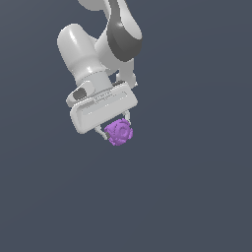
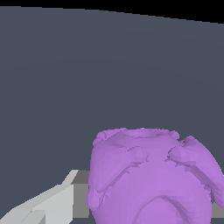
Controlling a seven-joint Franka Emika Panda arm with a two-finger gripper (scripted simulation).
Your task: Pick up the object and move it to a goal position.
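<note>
Between the fingertips of the hand sits the purple ball, so you have it clenched already: a pale finger shows on one flank and another just above its far side. No long axis matters here; the ball is roughly round and knobbly, seated directly under the palm. From the wrist view the ball fills the near field, with one finger beside it and the other hidden behind it. Beyond lies only plain grey ground. You cannot see any goal marker, nor tell how high the ball hangs.
</note>
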